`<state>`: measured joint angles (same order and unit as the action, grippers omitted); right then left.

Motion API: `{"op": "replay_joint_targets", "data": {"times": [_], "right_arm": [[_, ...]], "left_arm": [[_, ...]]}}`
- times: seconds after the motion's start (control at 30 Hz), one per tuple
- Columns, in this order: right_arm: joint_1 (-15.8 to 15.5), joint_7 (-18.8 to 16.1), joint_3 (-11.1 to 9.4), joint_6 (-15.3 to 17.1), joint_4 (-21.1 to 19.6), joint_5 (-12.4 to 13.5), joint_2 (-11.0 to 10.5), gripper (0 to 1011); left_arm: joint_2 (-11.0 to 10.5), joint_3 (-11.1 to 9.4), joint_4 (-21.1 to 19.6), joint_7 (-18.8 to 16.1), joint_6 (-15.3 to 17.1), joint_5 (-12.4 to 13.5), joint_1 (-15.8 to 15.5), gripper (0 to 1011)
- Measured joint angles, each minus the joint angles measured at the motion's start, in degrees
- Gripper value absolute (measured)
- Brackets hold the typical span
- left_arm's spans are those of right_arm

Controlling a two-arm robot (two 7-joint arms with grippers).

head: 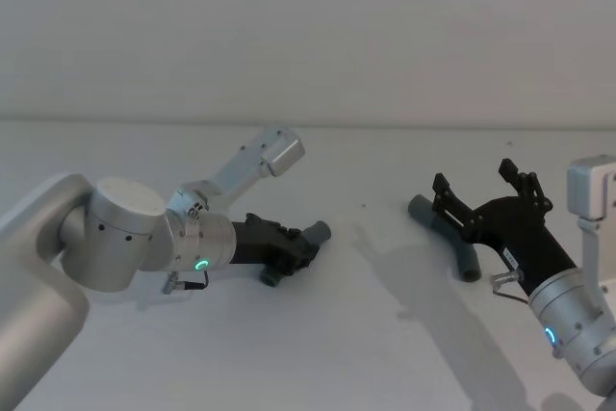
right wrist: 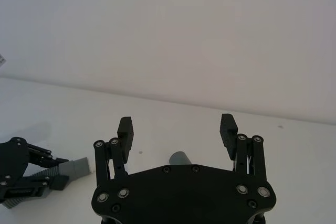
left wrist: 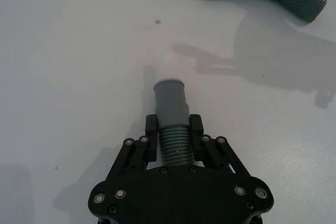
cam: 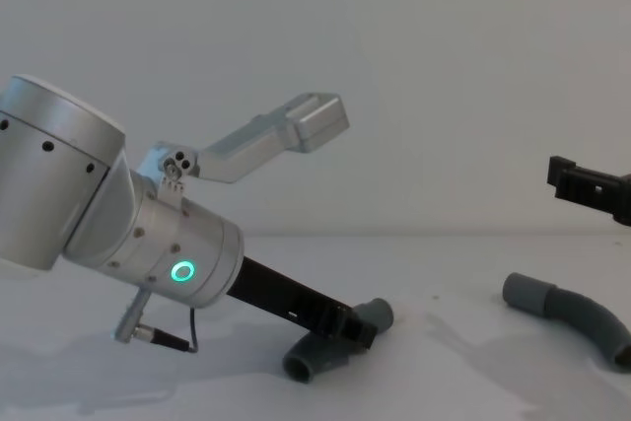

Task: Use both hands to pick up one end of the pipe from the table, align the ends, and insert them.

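Of two claws, my left claw (left wrist: 173,128) pinches one hose piece (left wrist: 170,98) at its ribs, and my right claw (right wrist: 177,127) hangs spread above the second hose piece (cam: 572,315) on the white surface (head: 366,334).

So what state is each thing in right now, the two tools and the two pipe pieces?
left tool: shut on the left pipe piece.
left pipe piece: gripped at its ribbed part, not joined.
right tool: open, holding nothing.
right pipe piece: lying loose on the table, not joined.
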<state>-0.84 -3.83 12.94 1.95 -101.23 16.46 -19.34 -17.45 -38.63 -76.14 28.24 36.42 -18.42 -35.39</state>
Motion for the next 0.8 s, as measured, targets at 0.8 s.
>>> {"op": "replay_joint_targets", "data": {"times": [0.8], "right_arm": [[2.34,-1.0,0.04,6.33,0.06,-0.36,-1.25,1000]], "left_arm": [[0.01,-0.01,0.01,0.01,0.0,-0.01,0.0,345]]}}
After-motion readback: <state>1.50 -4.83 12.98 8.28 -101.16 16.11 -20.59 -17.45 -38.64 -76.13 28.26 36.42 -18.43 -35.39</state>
